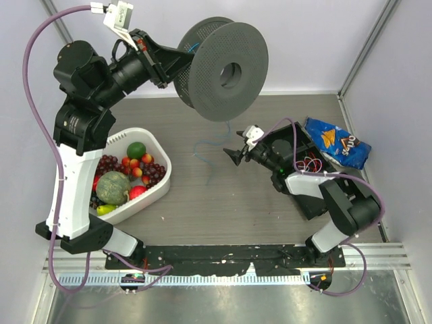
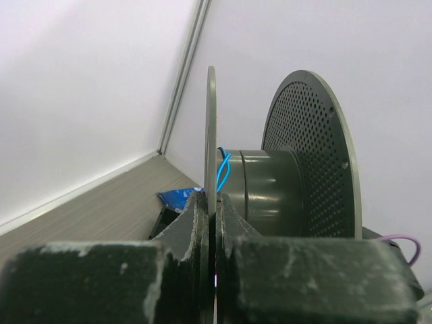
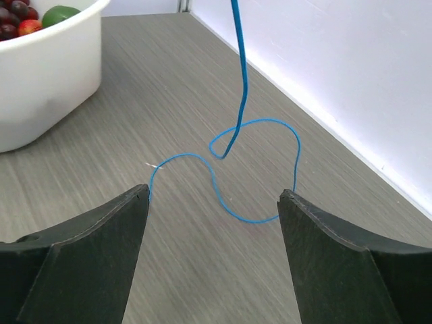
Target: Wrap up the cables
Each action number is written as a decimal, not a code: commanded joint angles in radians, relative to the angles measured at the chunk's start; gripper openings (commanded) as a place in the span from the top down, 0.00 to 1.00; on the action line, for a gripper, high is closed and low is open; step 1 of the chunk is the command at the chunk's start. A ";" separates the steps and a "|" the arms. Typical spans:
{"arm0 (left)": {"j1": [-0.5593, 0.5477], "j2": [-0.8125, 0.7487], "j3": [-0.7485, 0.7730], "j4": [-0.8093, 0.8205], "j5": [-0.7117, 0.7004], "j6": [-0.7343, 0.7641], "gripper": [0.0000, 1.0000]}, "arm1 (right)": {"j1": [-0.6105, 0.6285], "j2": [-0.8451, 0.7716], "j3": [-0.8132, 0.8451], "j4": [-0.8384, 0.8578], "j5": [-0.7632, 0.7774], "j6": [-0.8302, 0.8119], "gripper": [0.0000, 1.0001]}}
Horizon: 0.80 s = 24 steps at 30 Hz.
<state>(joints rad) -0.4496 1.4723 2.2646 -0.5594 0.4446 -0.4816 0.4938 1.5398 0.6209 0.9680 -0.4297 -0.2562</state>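
My left gripper (image 1: 177,65) is raised at the back and shut on one flange of a dark grey perforated spool (image 1: 226,62). In the left wrist view the fingers clamp the thin flange (image 2: 210,128), and a few turns of bright blue cable (image 2: 223,169) lie on the hub. The cable (image 1: 226,131) hangs from the spool to the table and ends in loose loops. My right gripper (image 1: 236,154) is open and empty, low over the table just right of those loops. In the right wrist view the cable (image 3: 241,74) drops from above and curls between and ahead of the fingertips (image 3: 214,196).
A white tub (image 1: 156,145) of fruit stands at the left, also in the right wrist view (image 3: 54,74). A blue chips bag (image 1: 337,142) lies at the right beside a black box (image 1: 300,185) under the right arm. White walls close in at the back and right.
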 commanded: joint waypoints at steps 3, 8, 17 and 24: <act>0.005 -0.044 0.026 0.139 0.022 -0.055 1.00 | 0.003 0.126 0.103 0.290 0.029 0.001 0.20; 0.005 -0.047 0.009 0.151 0.022 -0.074 1.00 | 0.002 0.183 0.140 0.368 0.022 0.031 0.39; 0.006 -0.050 -0.008 0.162 0.005 -0.084 1.00 | 0.006 0.192 0.097 0.439 -0.066 0.046 0.74; 0.015 -0.043 -0.019 0.099 -0.196 -0.017 1.00 | 0.006 0.125 0.016 0.410 -0.058 0.032 0.99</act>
<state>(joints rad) -0.4473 1.4612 2.2345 -0.5217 0.4061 -0.5373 0.4950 1.7275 0.6930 1.2705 -0.4725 -0.2062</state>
